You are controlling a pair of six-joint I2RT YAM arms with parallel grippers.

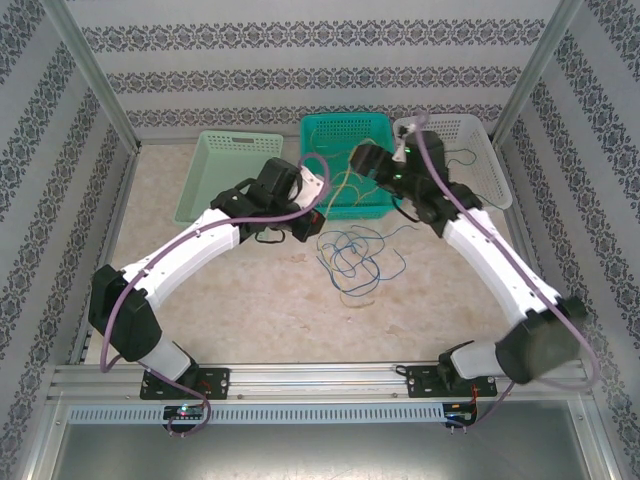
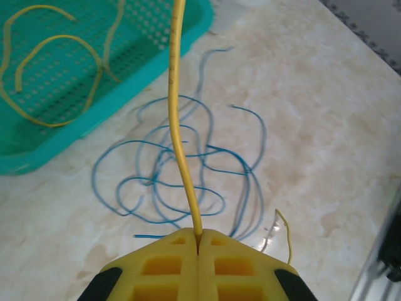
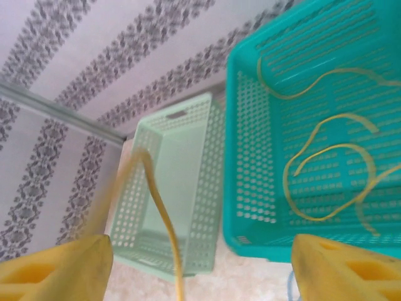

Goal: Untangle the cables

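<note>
Risk: yellow cable [image 2: 177, 125] may snag blue tangle [image 2: 182, 169]; pull drags it along
L pincer [image 2: 198, 241]: clamped on yellow cable
R pincer [image 3: 200, 263]: wide apart; grips nothing

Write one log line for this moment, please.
left gripper: shut on yellow cable | right gripper: open | blue cables: tangled on table

The top external camera looks down from above and behind the arm bases [image 1: 185, 382] over the whole beige marbled worktop [image 1: 250, 290]. The left wrist camera looks down from close above, past a thin yellow cable [image 2: 173, 113] to the teal perforated plastic basket [image 2: 106, 88]. The right wrist camera peers near into that same basket, toward the patterned wall [image 3: 94, 56].
</note>
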